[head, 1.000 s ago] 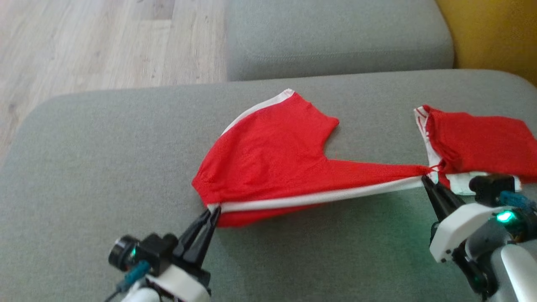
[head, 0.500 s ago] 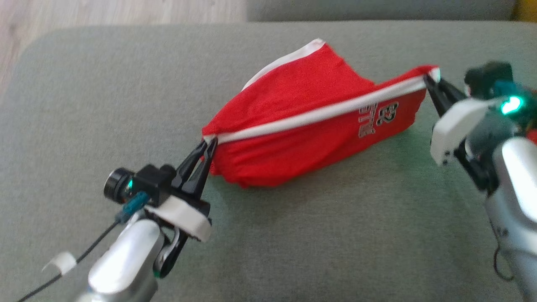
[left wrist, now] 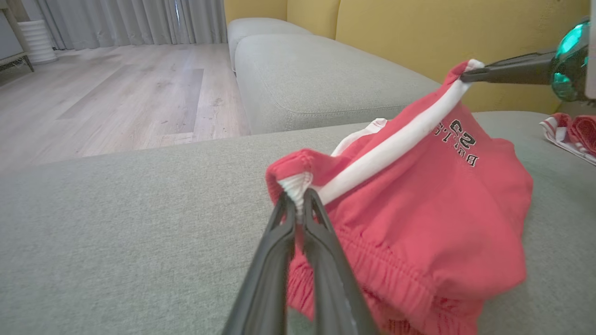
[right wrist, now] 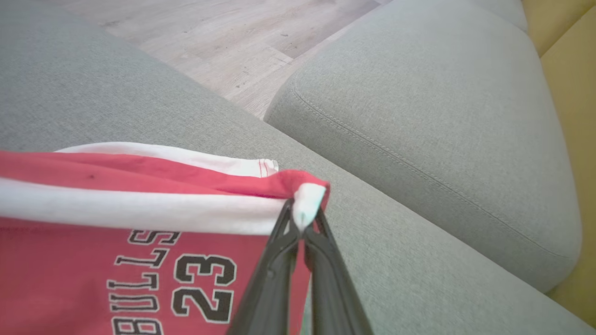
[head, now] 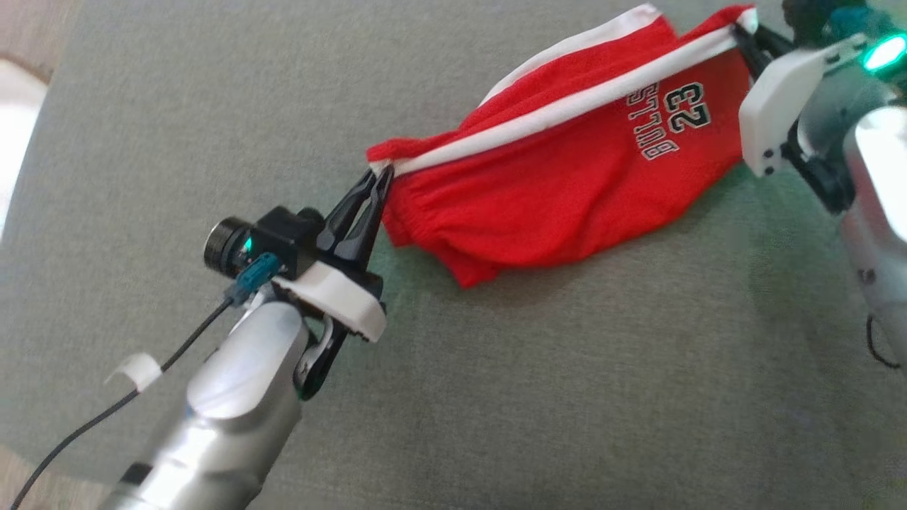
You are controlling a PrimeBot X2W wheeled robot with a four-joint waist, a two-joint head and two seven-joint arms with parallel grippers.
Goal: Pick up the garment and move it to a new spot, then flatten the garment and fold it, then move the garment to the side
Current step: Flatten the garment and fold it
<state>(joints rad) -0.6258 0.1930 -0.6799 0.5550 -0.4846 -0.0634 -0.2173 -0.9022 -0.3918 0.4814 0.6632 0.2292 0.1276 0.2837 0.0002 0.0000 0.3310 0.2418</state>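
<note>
My left claw point(head: 381, 176) is clenched on one end of the white band point(head: 567, 108) of the red garment point(head: 567, 198), and my right claw point(head: 745, 32) is clenched on the other end. The garment hangs between them, and its low part seems to rest on the grey sofa cushion point(head: 567, 397). I would pull the band taut and level, then lower both ends together, so the cloth lies flat.
</note>
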